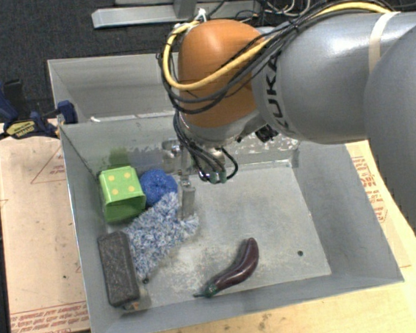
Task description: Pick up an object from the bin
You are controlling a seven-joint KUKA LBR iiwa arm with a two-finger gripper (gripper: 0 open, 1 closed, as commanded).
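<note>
My gripper hangs below the orange wrist cover, with one grey finger reaching down to the upper right edge of a blue-and-white speckled cloth in the left middle of the bin. A blue ball-like thing lies just left of the finger, partly on the cloth. A green die-like cube with lighter dots stands further left, touching the blue thing. Nothing shows between the fingers.
A dark grey rough block lies along the bin's left wall near the front. A purple toy eggplant lies near the front wall, right of the cloth. The arm covers the bin's back right part.
</note>
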